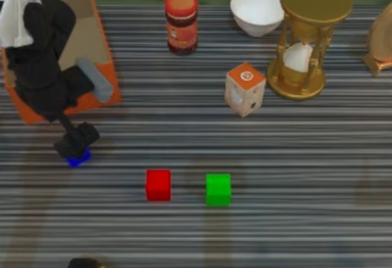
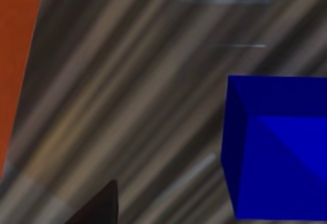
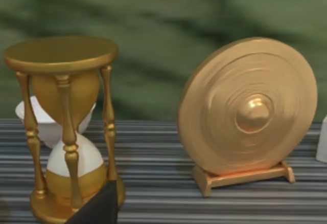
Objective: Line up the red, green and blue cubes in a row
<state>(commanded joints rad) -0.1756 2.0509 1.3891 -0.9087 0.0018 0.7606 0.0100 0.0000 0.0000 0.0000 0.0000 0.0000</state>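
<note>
The blue cube (image 1: 78,158) sits at the table's left, mostly covered from above by my left gripper (image 1: 76,144), which hangs directly over it. In the left wrist view the blue cube (image 2: 276,147) fills one side. A single dark fingertip (image 2: 99,206) stands well apart from it, with bare table between, so the gripper is open. The red cube (image 1: 158,185) and the green cube (image 1: 218,189) rest side by side near the table's middle, a cube-width gap between them. My right arm is out of the top view; its wrist view shows one fingertip (image 3: 102,203) holding nothing.
An orange-rimmed cardboard box (image 1: 104,93) lies at the back left under my left arm. Along the back stand a red jar (image 1: 181,22), a white bowl (image 1: 256,10), a gold hourglass (image 1: 309,35) and a gold disc (image 1: 380,41). A beige box with an orange top (image 1: 245,89) stands mid-table.
</note>
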